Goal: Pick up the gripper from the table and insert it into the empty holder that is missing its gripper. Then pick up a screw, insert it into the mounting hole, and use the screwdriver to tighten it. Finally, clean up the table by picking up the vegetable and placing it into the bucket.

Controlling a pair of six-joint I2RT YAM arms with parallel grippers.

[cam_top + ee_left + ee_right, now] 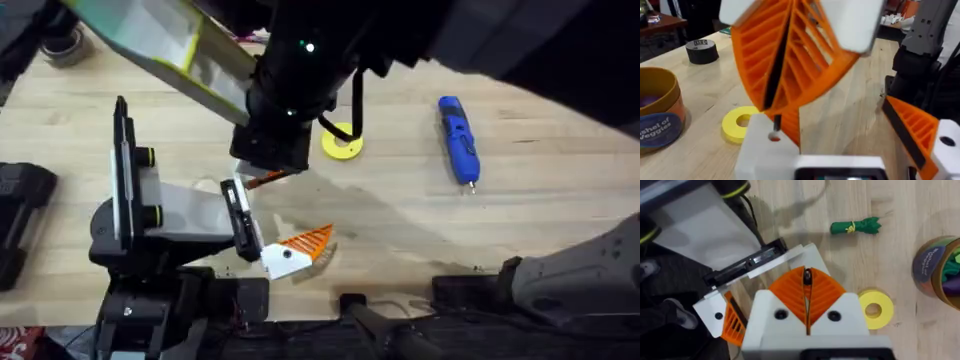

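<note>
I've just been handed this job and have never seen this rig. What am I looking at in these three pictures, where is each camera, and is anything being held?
Two robot arms work at a wooden table. The overhead picture looks down from above their bases. The other two pictures come from cameras on each arm's wrist.

The right gripper, white with orange ribbed pads, is shut on a small dark part, probably the screw. It sits right over the white holder of a black practice claw. The left wrist camera shows that same spot from the side. The claw's other jaw carries its orange gripper.

On the table lie the blue screwdriver, a yellow ring, the green vegetable, the bucket and a black tape roll.
</note>
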